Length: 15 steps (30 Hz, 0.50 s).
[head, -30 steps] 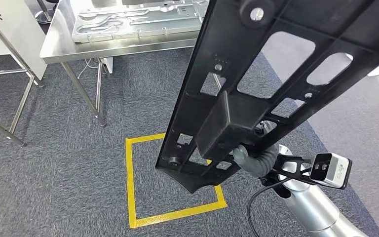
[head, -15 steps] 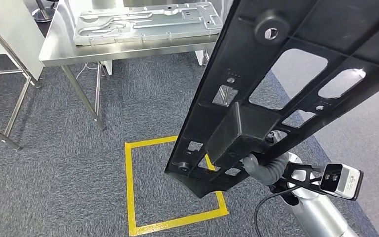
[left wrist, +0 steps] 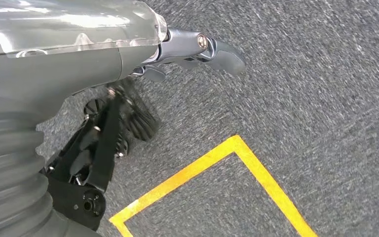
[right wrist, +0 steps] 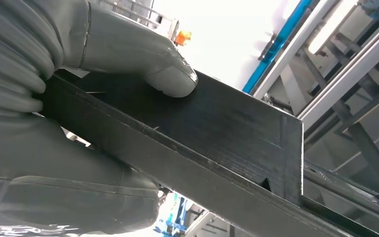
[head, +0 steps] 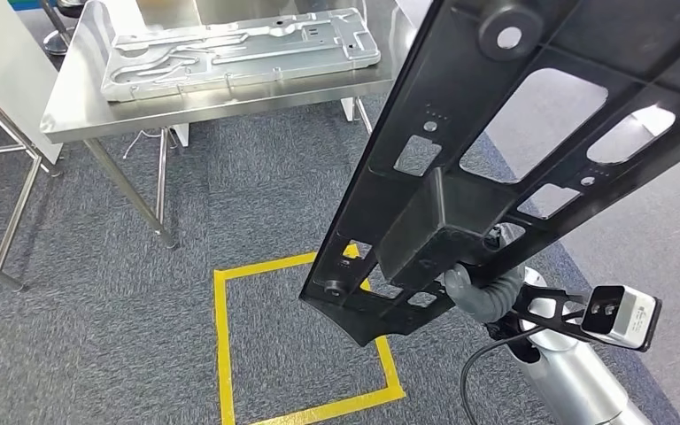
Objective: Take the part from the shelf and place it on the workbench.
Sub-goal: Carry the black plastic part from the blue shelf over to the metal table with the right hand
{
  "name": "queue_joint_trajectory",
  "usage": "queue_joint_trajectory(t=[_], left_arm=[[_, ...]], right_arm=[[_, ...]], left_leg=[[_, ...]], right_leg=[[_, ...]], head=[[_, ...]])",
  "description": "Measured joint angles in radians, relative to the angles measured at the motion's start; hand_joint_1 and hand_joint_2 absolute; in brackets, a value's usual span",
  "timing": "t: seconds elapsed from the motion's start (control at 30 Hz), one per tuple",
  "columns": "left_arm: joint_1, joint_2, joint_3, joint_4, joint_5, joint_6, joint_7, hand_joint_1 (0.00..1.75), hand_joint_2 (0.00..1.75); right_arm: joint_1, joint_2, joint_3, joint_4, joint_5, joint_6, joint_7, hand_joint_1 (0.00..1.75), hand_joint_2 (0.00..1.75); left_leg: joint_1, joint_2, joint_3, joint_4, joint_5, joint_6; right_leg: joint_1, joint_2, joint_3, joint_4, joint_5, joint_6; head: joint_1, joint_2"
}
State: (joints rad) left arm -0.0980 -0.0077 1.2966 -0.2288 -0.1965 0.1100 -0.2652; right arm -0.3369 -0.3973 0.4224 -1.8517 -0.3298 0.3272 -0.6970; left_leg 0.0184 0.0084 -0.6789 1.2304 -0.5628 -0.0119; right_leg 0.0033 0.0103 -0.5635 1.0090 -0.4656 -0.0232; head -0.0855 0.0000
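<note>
My right hand (head: pixel 474 288) grips the part (head: pixel 505 159), a long black plastic frame with a matte, faintly grained surface, cut through by rounded oblong openings and smaller square holes, with round bosses and a boxy raised block near its lower end. In the head view it runs as a steep diagonal from about 6 o'clock up to 1 o'clock, lifted in the air above the carpet (head: pixel 97 328) and touching nothing but my hand. In the right wrist view my thick grey thumb (right wrist: pixel 170 79) presses flat on the part's dark face (right wrist: pixel 227 128) while the rest of the hand wraps under its straight edge. My left hand (left wrist: pixel 197 49) hangs over the floor with nothing in it; its dark, glossy fingers (left wrist: pixel 224 52) reach straight out from under a clear cover, so it is released. The workbench (head: pixel 221 93) stands at about 11 o'clock, well apart from the part: brushed stainless steel on thin tubular legs, bearing a flat silver metal plate (head: pixel 239 49) pressed with winding channels and ribs. Below me the carpet is grey, short-piled and speckled, laid in tiles, and a square outline of yellow tape (head: pixel 221 345) is stuck on it, partly behind the part's lower end. A white cabinet (head: pixel 0 66) with a slim metal frame stands at 10 o'clock.
</note>
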Motion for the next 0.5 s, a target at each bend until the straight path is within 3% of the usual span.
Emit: queue_joint_trajectory(t=[0.07, 0.13, 0.23, 0.3, 0.4, 0.43, 0.5], left_arm=[[0.001, 0.002, 0.0, 0.0, 0.0, 0.001, 0.0, 0.0, 1.75], [0.001, 0.004, 0.0, 0.0, -0.001, 0.002, -0.001, 0.0, 1.75], [0.002, 0.004, 0.0, 0.0, 0.0, 0.004, -0.002, 0.0, 1.75], [0.001, 0.003, 0.0, 0.0, 0.0, 0.005, -0.001, 0.0, 1.75], [-0.001, 0.003, 0.0, 0.0, 0.0, 0.007, 0.0, 0.0, 1.75], [-0.001, 0.003, 0.0, 0.0, 0.0, 0.008, 0.0, 0.0, 1.75], [0.001, 0.001, 0.0, 0.0, 0.0, 0.01, 0.0, 0.0, 1.75]], right_arm=[[0.002, 0.0, 0.002, 0.0, 0.001, -0.008, 0.0, 1.75, 1.75], [0.007, -0.001, 0.004, -0.002, 0.007, -0.017, 0.001, 1.75, 1.75], [0.02, -0.001, 0.007, -0.012, 0.025, -0.027, 0.001, 1.75, 1.75], [0.023, -0.001, 0.007, -0.021, 0.038, -0.029, 0.0, 1.75, 1.75], [0.025, -0.001, 0.011, -0.022, 0.057, -0.042, 0.0, 1.75, 1.75], [0.026, -0.001, 0.013, -0.021, 0.061, -0.047, 0.0, 1.75, 1.75], [0.027, -0.001, 0.017, -0.02, 0.066, -0.054, 0.0, 1.75, 1.75]], left_leg=[[-0.006, 0.0, 0.032, -0.129, 0.091, 0.014], [-0.014, -0.001, 0.05, -0.192, 0.124, 0.023], [-0.012, -0.001, 0.064, -0.205, 0.13, 0.033], [-0.005, -0.001, 0.079, -0.218, 0.129, 0.041], [-0.005, -0.001, 0.092, -0.222, 0.117, 0.047], [-0.004, -0.004, 0.098, -0.222, 0.111, 0.045], [-0.001, -0.013, 0.114, -0.221, 0.098, 0.039]], right_leg=[[0.005, 0.002, 0.019, 0.001, -0.015, 0.002], [0.006, 0.004, 0.025, 0.004, -0.028, 0.011], [0.006, 0.003, 0.031, 0.006, -0.043, 0.03], [0.003, 0.0, 0.012, 0.057, -0.071, 0.042], [-0.012, -0.002, -0.102, 0.24, -0.134, 0.058], [-0.017, -0.003, -0.133, 0.274, -0.132, 0.063], [-0.027, -0.004, -0.135, 0.231, -0.07, 0.071]], head=[[0.0, 0.0], [0.0, 0.0], [0.0, 0.0], [0.0, 0.0], [0.0, 0.0], [0.0, 0.0], [0.0, 0.0]])
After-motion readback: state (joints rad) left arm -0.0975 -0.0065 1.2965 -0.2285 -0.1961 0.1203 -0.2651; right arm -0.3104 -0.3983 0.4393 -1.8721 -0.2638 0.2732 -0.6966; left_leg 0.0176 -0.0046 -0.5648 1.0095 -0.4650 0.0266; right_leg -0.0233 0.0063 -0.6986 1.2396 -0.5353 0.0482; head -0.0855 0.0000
